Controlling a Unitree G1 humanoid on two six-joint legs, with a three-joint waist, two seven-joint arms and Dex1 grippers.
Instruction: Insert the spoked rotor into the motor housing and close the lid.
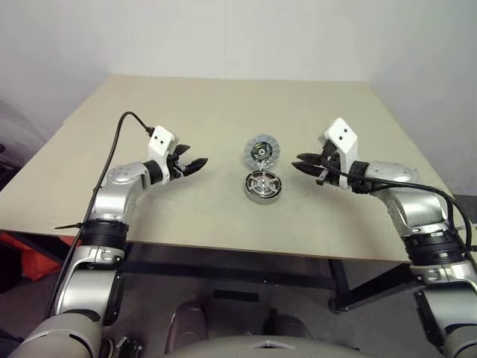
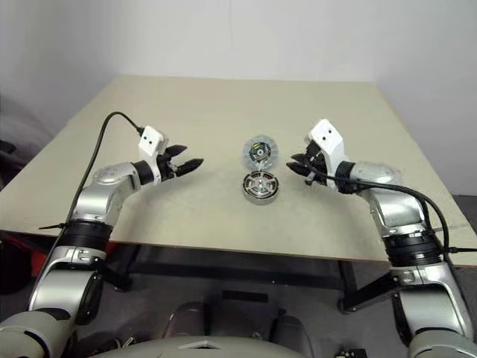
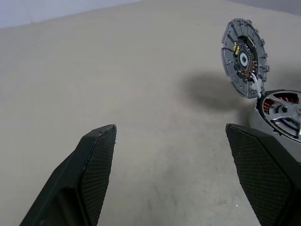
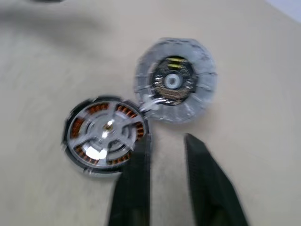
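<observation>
The motor housing (image 1: 264, 186) sits at the table's middle, copper windings (image 4: 96, 109) showing. The spoked rotor (image 4: 123, 126) lies inside it, silver spokes across the windings. The lid (image 1: 261, 151), a pale disc with a dark centre, stands tilted up at the housing's far edge, joined to it by a small white piece. My left gripper (image 1: 200, 162) hovers open to the left of the housing, empty, with the lid (image 3: 244, 56) ahead of it. My right gripper (image 1: 298, 162) hangs to the right of the lid and housing, pointing at them, its fingers (image 4: 136, 179) a little apart with nothing between.
The beige table (image 1: 223, 104) stretches wide behind the parts, with bare top on both sides of the housing. Its front edge (image 1: 223, 250) runs just below both arms. A black cable (image 1: 112, 145) loops up from the left wrist.
</observation>
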